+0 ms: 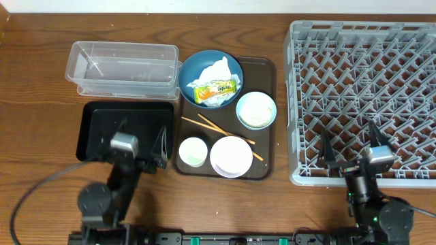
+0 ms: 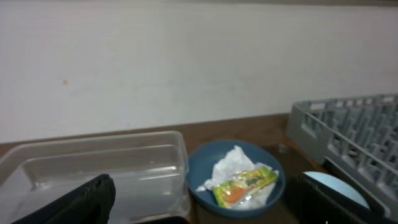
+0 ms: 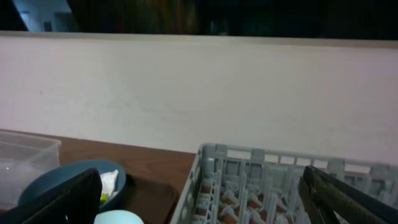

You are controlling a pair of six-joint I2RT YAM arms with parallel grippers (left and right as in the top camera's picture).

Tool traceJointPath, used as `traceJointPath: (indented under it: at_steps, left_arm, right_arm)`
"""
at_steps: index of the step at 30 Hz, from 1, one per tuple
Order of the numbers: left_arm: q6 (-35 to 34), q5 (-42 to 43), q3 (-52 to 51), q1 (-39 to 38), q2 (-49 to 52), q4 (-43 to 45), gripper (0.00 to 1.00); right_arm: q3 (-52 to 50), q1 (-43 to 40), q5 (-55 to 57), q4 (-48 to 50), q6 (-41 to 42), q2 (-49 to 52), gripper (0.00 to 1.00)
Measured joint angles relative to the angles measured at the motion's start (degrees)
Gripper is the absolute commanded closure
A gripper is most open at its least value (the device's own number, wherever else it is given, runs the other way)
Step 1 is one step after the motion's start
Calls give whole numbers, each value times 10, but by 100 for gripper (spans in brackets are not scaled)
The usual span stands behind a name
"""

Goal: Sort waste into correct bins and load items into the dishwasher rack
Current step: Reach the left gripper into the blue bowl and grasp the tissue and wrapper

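Note:
A dark-blue bowl (image 1: 210,77) at the back of the brown serving tray holds a crumpled white napkin (image 1: 215,70) and a yellow-orange wrapper (image 1: 215,89); both show in the left wrist view (image 2: 244,183). A light-blue bowl (image 1: 256,110), a white bowl (image 1: 231,156), a small white cup (image 1: 193,151) and two chopsticks (image 1: 221,131) lie on the tray. The clear tub (image 1: 122,68) and black tray (image 1: 122,129) sit left. The grey rack (image 1: 364,99) is right. My left gripper (image 1: 142,146) is open over the black tray. My right gripper (image 1: 351,144) is open over the rack's front edge.
The brown serving tray (image 1: 269,68) lies between the bins and the rack. A white wall runs along the table's far edge. Cables trail from both arm bases at the front.

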Motion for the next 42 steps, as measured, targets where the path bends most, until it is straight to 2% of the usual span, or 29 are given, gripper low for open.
traceJointPath:
  at_steps: [5, 10, 18, 25, 29, 35, 37, 42]
  left_arm:
    - [7, 28, 131, 0, 142, -76, 9]
    - [12, 47, 302, -4, 292, -216, 9]
    - [17, 53, 618, -47, 536, -480, 9]
    - [32, 32, 833, -106, 733, -630, 8]
    - [40, 17, 885, -126, 817, -633, 8]
    - [44, 7, 888, -133, 901, -599, 8]
    - [50, 4, 888, -134, 921, -584, 3]
    - [94, 1, 888, -148, 975, -564, 2]
  right_arm:
    - [78, 0, -23, -15, -22, 101, 1]
    - [171, 0, -37, -80, -31, 212, 1]
    - [396, 0, -57, -300, -40, 422, 1]
    - [577, 0, -76, -465, -40, 561, 1]
    - [611, 0, -106, -484, -40, 596, 1]
    - [612, 0, -123, -506, -40, 606, 1]
    - [612, 0, -126, -516, -40, 606, 1]
    - [612, 0, -129, -530, -40, 606, 1]
